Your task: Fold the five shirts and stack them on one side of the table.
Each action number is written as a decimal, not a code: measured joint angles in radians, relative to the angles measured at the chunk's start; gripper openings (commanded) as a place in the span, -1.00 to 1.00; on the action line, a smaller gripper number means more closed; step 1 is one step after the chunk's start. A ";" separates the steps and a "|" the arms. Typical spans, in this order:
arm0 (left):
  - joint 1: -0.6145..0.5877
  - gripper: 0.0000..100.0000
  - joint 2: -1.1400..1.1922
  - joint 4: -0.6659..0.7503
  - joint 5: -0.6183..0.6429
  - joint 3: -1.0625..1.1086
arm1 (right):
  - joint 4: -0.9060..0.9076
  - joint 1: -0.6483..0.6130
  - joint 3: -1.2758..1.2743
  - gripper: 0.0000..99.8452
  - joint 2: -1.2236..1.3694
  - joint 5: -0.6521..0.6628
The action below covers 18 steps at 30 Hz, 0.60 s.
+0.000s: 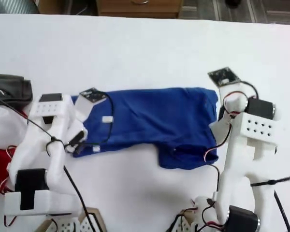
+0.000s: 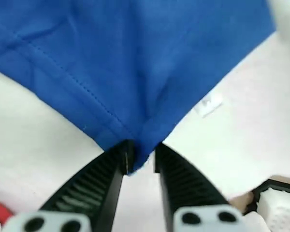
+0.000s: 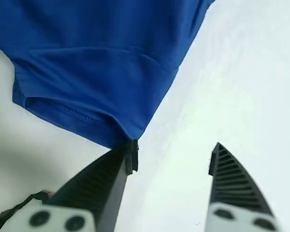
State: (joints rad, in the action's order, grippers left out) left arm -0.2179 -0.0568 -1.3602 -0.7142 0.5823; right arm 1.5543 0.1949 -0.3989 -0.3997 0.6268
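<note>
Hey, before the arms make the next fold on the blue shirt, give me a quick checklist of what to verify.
1. Left gripper pinching the blue shirt's edge: ok.
2. Right gripper holding the shirt: not ok, open, one finger at its corner.
3. Shirt fully on the table: ok.
4. Other shirts by the left arm folded: cannot tell.

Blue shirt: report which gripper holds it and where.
The left gripper pinches the blue fabric shirt at a hem corner; the right gripper is open, holding nothing.
</note>
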 measured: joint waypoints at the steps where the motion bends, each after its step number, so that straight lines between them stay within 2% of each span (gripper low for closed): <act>1: 0.000 -0.71 0.002 -0.005 0.000 0.000 | 0.000 0.000 0.020 -0.52 0.000 0.000; 9: 0.000 -0.72 0.002 -0.092 0.000 -0.081 | -0.020 0.000 0.058 -0.55 0.000 -0.011; 11: 0.000 -0.80 0.002 -0.123 0.002 -0.158 | -0.064 0.000 0.058 -0.72 0.000 -0.064; 12: 0.000 -0.93 0.002 -0.130 0.002 -0.203 | -0.092 0.000 0.058 -0.86 0.000 -0.103; 13: 0.000 -0.97 0.002 -0.133 0.003 -0.249 | -0.124 0.000 0.058 -0.99 0.000 -0.150; 14: 0.000 -0.92 0.002 -0.133 0.014 -0.296 | -0.160 0.000 0.058 -0.96 0.000 -0.199; 15: 0.000 -0.95 0.002 -0.133 0.038 -0.342 | -0.198 -0.002 0.058 -0.92 0.000 -0.247; 18: -0.002 -0.94 0.035 -0.091 0.109 -0.459 | -0.287 -0.060 0.058 -0.96 0.015 -0.305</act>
State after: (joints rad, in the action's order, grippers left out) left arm -0.2194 -0.0215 -1.4507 -0.6053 0.1235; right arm 1.2674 0.1350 -0.3406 -0.3844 0.3214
